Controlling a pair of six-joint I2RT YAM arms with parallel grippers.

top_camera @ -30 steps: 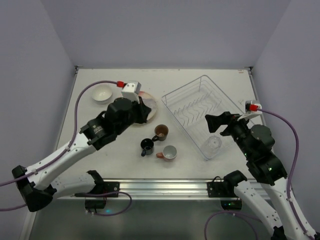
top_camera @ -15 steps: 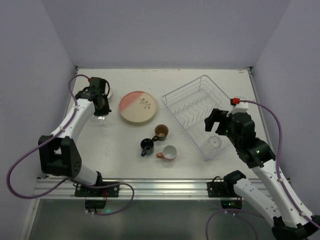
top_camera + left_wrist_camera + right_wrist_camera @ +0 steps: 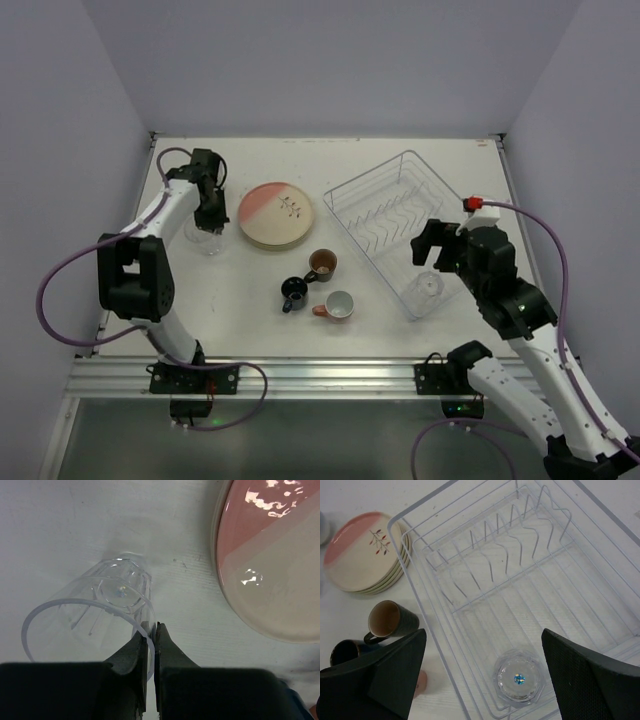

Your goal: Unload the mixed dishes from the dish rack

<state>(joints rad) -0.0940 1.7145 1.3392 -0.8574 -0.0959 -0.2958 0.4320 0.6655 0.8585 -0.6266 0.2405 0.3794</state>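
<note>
A: Status, left gripper [image 3: 152, 627]?
B: Pinched on rim of clear ribbed glass [image 3: 120, 587], on white table [image 3: 60, 525], 9 o'clock of pink-and-cream plate stack [image 3: 270, 570].
A: And right gripper [image 3: 484, 650]?
B: Spread wide above silver wire dish rack [image 3: 485, 580]; second clear glass [image 3: 518, 678] in its 5 o'clock corner.

Your two arms, the left arm [image 3: 160, 208] at the left of the overhead view and the right arm [image 3: 505, 285] at lower right, are both white link shells joined by chunky black joint housings. A purple cable [image 3: 556, 250] trails off each, and the right one meets a red plug [image 3: 471, 204]. In your wrist views the left fingers [image 3: 132, 652] are slim smooth black blades, the right fingers [image 3: 395, 665] broad black pads with a grainy surface.
</note>
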